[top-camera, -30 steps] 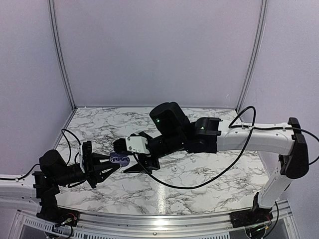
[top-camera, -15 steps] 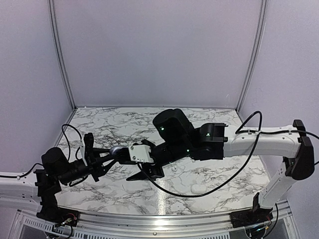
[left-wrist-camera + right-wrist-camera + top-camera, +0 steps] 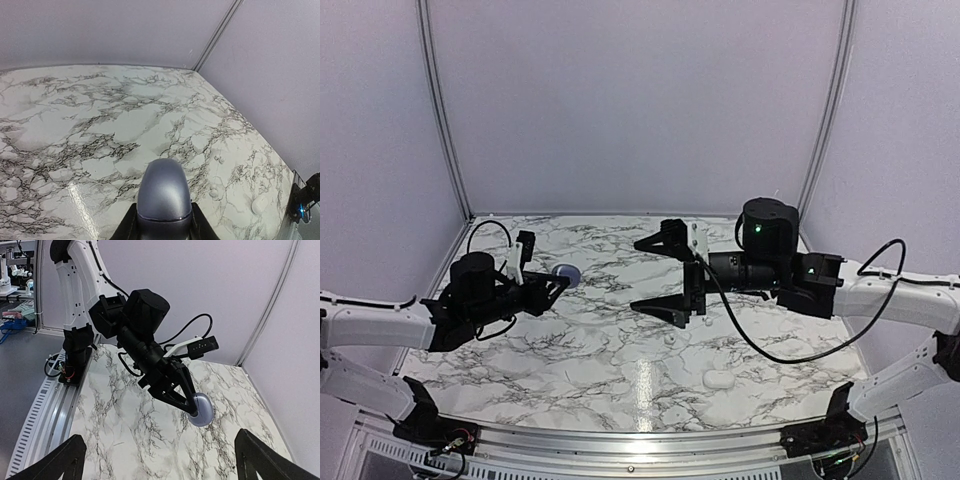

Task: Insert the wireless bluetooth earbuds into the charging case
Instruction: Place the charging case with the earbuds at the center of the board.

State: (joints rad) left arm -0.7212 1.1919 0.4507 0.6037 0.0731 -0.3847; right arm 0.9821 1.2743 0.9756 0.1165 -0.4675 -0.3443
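Note:
A blue-grey pebble-shaped charging case [image 3: 566, 272] is closed and held off the table in my left gripper [image 3: 557, 279], which is shut on its rear end. In the left wrist view the case [image 3: 164, 190] fills the gap between my fingers [image 3: 129, 224]. My right gripper [image 3: 658, 276] is open wide and empty, a short way right of the case and facing it. In the right wrist view the case [image 3: 201, 409] sits at the tip of the left gripper [image 3: 191, 405], ahead of my spread right fingers [image 3: 56, 461]. No dark grey earbuds show.
A white pebble-shaped case [image 3: 718, 379] lies at the front right of the marble table [image 3: 570, 350]. Tiny pale buds lie near it [image 3: 670, 338] and also show in the left wrist view [image 3: 214, 190]. Grey walls close the back and sides.
My right gripper has pulled back to the right, away from the case. My left arm has carried the case down and toward the back.

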